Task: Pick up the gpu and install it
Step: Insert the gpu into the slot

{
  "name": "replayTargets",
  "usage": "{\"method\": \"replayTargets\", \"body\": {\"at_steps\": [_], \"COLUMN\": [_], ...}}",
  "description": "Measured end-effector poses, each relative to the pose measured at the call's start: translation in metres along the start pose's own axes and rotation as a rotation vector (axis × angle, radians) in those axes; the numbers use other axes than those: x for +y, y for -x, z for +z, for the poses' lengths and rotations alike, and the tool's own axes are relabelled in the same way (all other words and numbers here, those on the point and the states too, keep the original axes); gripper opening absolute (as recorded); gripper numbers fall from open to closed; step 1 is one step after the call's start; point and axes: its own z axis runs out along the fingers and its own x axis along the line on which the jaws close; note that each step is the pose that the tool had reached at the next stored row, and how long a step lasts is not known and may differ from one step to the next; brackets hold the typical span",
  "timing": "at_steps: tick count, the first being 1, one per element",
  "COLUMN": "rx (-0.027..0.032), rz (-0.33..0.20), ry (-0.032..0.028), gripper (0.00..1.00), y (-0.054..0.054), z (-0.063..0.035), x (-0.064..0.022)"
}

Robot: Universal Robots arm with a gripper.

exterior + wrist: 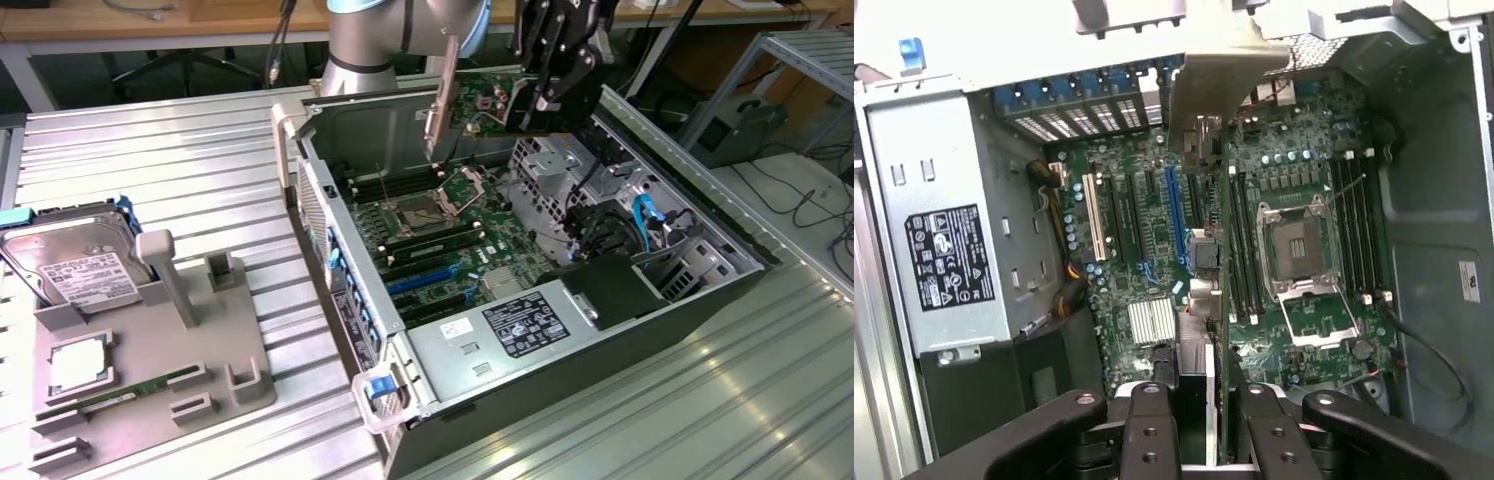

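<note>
The gpu (483, 100) hangs edge-down above the open computer case (694, 215), green board facing the camera and silver end bracket (438, 95) toward the exterior view's left. My gripper (551, 88) is shut on its far end. In the wrist view the gpu (1220, 240) appears edge-on between my fingers (1152, 425), its bracket (1216, 85) near the case's rear slot openings. Below it lies the motherboard (1144, 250) with a blue slot (1175, 215) and a white slot (1092, 215). The card is well above the board, touching no slot.
Inside the case are a power supply (514, 325), an open CPU socket (1299, 245) and drive cages (627, 225). On the exterior view's left a grey fixture (234, 385) holds a hard drive (74, 265), a processor (80, 365) and a memory stick (127, 395).
</note>
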Motion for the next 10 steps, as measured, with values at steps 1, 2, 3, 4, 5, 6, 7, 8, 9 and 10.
{"method": "replayTargets", "body": {"at_steps": [1, 2, 3, 4, 5, 6, 7, 8, 9, 10], "rx": [0.0005, 0.0009, 0.0012, 0.0014, 0.0013, 0.0013, 0.0012, 0.0012, 0.0012, 0.0013], "rz": [-0.014, -0.028, -0.034, -0.036, -0.036, -0.037, -0.038, -0.039, -0.040, -0.042], "ry": [-0.0003, -0.0005, -0.0006, -0.0006, -0.0007, -0.0007, -0.0009, -0.0010, -0.0010, -0.0010], "gripper": [0.28, 0.28, 0.28, 0.28, 0.28, 0.28, 0.28, 0.28, 0.28, 0.28], "y": [0.000, 0.000, 0.000, 0.000, 0.000, 0.000, 0.000, 0.000, 0.000, 0.000], "z": [0.0003, 0.0009, 0.0018, 0.0032, 0.0050, 0.0066, 0.0086, 0.0100, 0.0111, 0.0125], "x": [0.0000, 0.0000, 0.0000, -0.0001, -0.0001, -0.0002, -0.0002, -0.0003, -0.0003, -0.0003]}}
